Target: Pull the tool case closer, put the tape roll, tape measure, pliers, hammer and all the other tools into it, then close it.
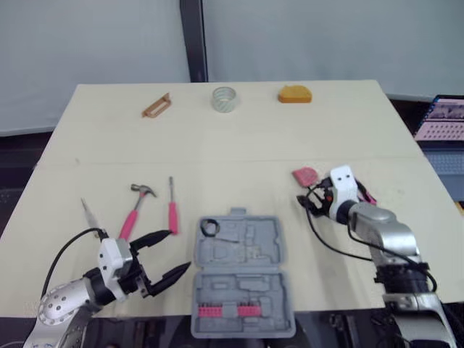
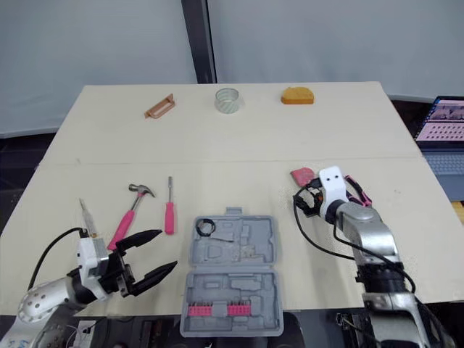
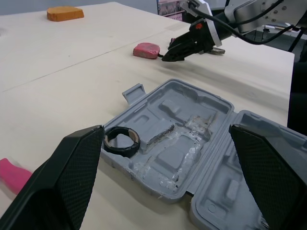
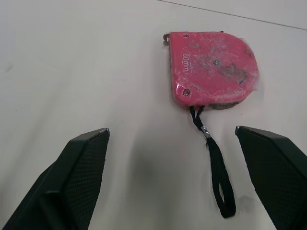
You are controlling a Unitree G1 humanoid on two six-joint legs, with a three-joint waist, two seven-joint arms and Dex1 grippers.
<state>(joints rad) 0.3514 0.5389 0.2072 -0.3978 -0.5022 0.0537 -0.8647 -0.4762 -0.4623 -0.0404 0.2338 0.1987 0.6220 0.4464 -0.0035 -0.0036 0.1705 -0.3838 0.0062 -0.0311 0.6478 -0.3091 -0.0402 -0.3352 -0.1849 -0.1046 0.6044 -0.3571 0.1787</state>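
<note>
**Head view:** The case [image 1: 250, 239] lies open on the table [image 1: 217, 159] between the two arms. It looks pulled close already, but it is barely filled. Its far half holds one black roll [image 1: 210, 227] in the left corner, and its near half carries a row of pink bits [image 1: 230, 310]. The other moulded pockets are bare.

Left of the case lie a screwdriver [image 1: 172, 210], a hammer [image 1: 136, 210] and, further left, a thin tool [image 1: 88, 212]. The tape measure [image 1: 305, 175] sits to the right of the case and a little beyond it. Well beyond the case wait a brown tool [image 1: 156, 106], a tape roll [image 1: 224, 98] and an orange block [image 1: 294, 94]. Most of the packing, and the closing, appear left to do.

The left gripper [image 1: 177, 250] hovers just left of the case, spread wide and holding nothing. The right gripper [image 1: 308, 201] hangs right of the case, near the tape measure.

**Left wrist view:** The wide-set fingers frame the open case. The black roll sits in a corner pocket of the far half, near the latch tab. The tape measure lies beyond the case.

**Right wrist view:** The fingers stand far apart and empty. The tape measure lies flat ahead of them, untouched, with its black strap trailing toward the gripper.
</note>
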